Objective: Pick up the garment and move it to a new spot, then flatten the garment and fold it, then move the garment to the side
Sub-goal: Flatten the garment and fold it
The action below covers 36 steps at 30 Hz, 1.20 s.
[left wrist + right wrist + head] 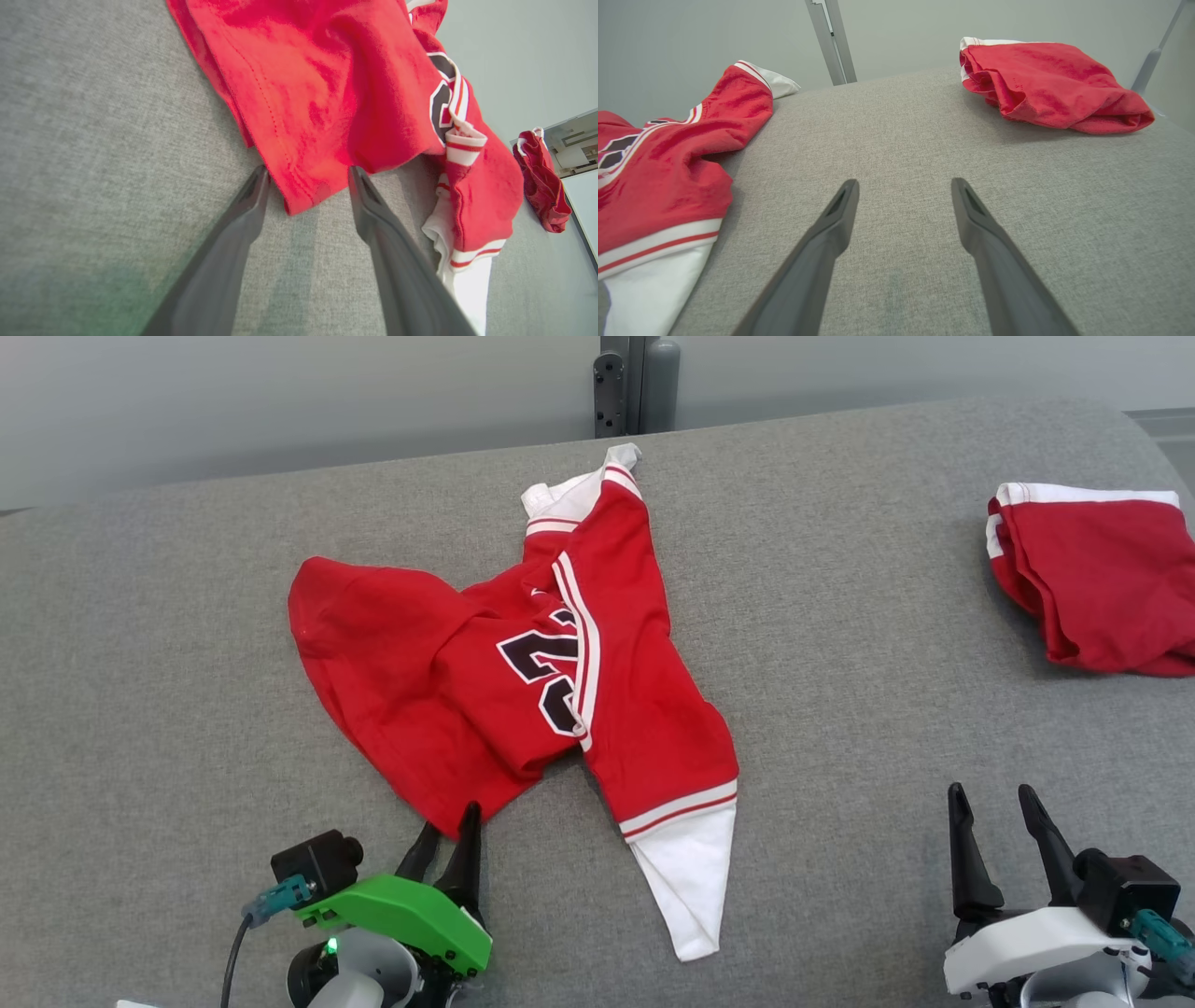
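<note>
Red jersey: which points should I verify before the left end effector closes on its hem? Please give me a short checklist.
1. Jaws of the left end effector stand apart: ok.
2. The hem corner of the red jersey lies between its fingers: ok, seen in the left wrist view.
3. Fingers low enough to catch the cloth: cannot tell.
4. Jersey lies flat: not ok; it is crumpled, with one part folded across the number.
5. The right end effector is open and apart from the cloth: ok.
6. The folded red garment lies well apart on the gray surface: ok.
</note>
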Motion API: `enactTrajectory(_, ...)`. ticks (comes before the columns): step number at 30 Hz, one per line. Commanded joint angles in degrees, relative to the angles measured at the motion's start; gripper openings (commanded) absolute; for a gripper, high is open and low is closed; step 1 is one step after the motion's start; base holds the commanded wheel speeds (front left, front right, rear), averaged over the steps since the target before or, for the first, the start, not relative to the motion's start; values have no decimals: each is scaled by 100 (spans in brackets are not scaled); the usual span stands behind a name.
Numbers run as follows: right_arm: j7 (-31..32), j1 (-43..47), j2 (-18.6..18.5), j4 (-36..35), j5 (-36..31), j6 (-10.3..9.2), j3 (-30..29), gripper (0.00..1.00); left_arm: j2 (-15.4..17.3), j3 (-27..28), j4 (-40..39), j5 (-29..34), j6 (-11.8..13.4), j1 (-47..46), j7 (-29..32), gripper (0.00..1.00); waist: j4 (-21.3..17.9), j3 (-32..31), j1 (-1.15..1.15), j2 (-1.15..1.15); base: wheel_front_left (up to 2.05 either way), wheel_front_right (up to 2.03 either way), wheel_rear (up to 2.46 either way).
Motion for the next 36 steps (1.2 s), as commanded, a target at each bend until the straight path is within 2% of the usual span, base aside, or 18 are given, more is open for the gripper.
enactTrajectory(1,-14,-34,-15,4,-8,-6,-11,100,66,11,-17,-66,44,97,36,33,-17,10,0,0,0,0,0)
enactTrajectory(3,-14,-50,-14,12,2,-6,-12,100,89,24,-39,-68,53,86,51,19,-29,18,0,0,0,0,0)
enactTrajectory(4,-14,-54,-15,16,10,-6,-14,100,105,1,-48,-39,39,75,64,0,-36,19,0,0,0,0,0)
enactTrajectory(9,-14,-27,-15,29,42,-6,-21,100,211,-80,-258,85,-23,43,58,0,-49,1,0,0,0,0,0)
enactTrajectory(14,-14,59,-14,37,53,-6,-36,100,317,-105,-986,87,24,172,122,0,-24,-56,0,0,0,0,0)
enactTrajectory(18,-14,95,-15,49,60,-6,-51,100,472,-139,-1946,90,194,440,281,0,19,-133,0,0,0,0,0)
enactTrajectory(25,-14,179,-15,48,64,-6,-89,100,846,-372,-4009,68,645,1157,850,0,170,-256,0,0,0,0,0)
enactTrajectory(28,-14,161,-14,37,78,-6,-71,100,834,-315,-4577,-184,771,1300,1015,0,244,-235,0,0,0,0,0)
enactTrajectory(30,-14,131,-13,47,61,-6,-13,100,1005,-143,-4567,-39,876,1148,1026,0,273,-201,0,0,0,0,0)
enactTrajectory(32,-14,89,-16,46,50,-6,13,100,940,34,-4363,-133,931,963,980,0,287,-159,0,0,0,0,0)
enactTrajectory(36,-15,-8,-15,48,-10,-6,64,100,974,354,-3527,-376,838,582,1080,0,242,-37,0,0,0,0,0)
